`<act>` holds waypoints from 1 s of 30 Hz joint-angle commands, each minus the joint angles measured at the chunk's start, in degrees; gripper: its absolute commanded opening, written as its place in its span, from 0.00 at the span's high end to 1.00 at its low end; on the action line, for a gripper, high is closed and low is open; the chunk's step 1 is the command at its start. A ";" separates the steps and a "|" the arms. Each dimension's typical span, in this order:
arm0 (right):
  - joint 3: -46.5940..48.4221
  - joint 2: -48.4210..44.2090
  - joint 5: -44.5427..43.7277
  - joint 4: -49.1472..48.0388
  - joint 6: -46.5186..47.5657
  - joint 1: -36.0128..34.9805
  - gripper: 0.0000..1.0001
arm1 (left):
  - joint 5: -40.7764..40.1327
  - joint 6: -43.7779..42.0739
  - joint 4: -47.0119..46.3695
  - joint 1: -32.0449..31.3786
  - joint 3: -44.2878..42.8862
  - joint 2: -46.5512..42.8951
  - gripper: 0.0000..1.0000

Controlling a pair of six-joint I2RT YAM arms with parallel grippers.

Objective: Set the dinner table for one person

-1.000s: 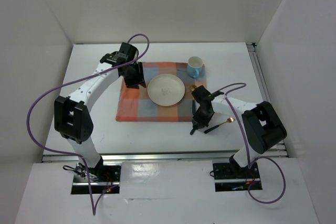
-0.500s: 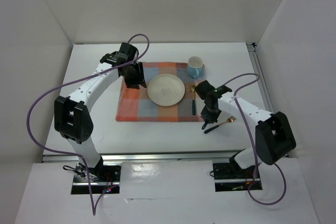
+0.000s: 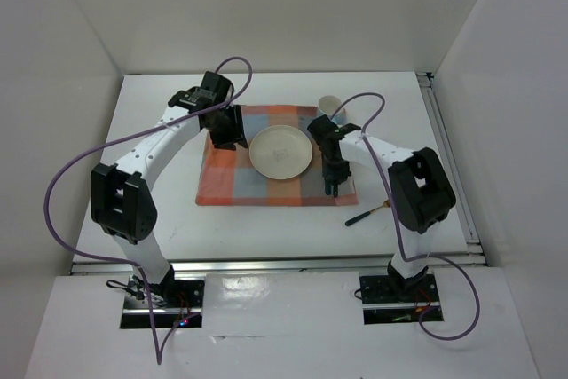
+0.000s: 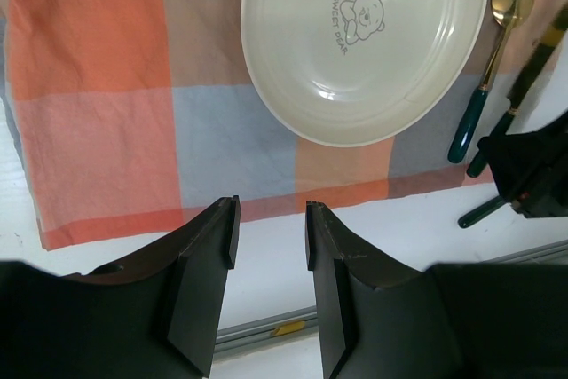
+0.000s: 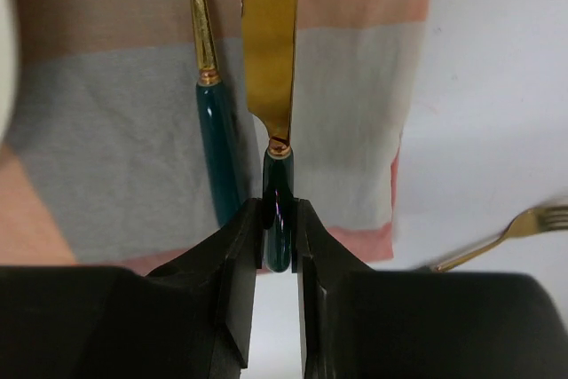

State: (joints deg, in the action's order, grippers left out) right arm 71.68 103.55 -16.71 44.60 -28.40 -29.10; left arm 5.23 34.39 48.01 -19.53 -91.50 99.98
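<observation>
The white dinner table (image 3: 160, 139) holds an orange-and-blue checked mat (image 3: 232, 179) with a cream plate (image 3: 280, 151) on it. My right gripper (image 3: 331, 185) is at the mat's right edge. In the right wrist view it (image 5: 277, 206) is shut on the green handle of a gold-bladed knife (image 5: 269, 33). The knife lies along the mat, right of a gold spoon (image 5: 217, 153). My left gripper (image 3: 226, 126) hovers over the mat's left part, open and empty (image 4: 271, 219). The plate (image 4: 364, 42) and spoon (image 4: 497, 51) also show in the left wrist view.
A gold fork (image 3: 368, 213) with a dark handle lies on the table right of the mat's near corner; it also shows in the right wrist view (image 5: 506, 237). A blue cup (image 3: 329, 105) stands at the mat's far right corner, partly hidden by my right arm. A metal rail (image 3: 266, 264) runs along the near edge.
My right gripper has moved from the bare table near the fork up onto the mat's right edge, with the knife now beside the spoon. The left arm has not moved.
</observation>
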 commanded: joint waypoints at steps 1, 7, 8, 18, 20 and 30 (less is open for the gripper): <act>3.20 1.65 -1.22 -2.76 5.38 0.01 1.00 | -0.05 -1.43 -0.02 0.89 0.10 -2.95 0.48; 4.34 4.12 -1.75 -2.76 4.58 0.54 0.83 | 0.48 -1.43 -0.02 0.90 0.10 -3.48 0.48; 4.35 4.12 -2.27 -2.76 3.71 0.54 0.77 | 0.48 -1.43 -0.02 0.90 0.10 -3.48 0.48; 2.51 -2.19 -4.30 -0.39 -2.44 3.96 0.43 | 1.62 -1.96 -0.55 0.90 0.71 -2.95 0.48; -1.18 -7.88 -2.90 -0.39 -5.06 5.28 0.43 | 2.14 -1.96 -0.55 0.90 0.71 -2.95 0.48; -25.88 -28.22 12.55 -1.35 -18.09 17.85 0.37 | 3.20 -1.96 -1.08 0.90 0.19 -2.43 0.48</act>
State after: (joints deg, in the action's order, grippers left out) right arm 49.43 77.38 -11.35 43.68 -41.45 -11.27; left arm 7.16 33.19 47.75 -18.90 -91.48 98.76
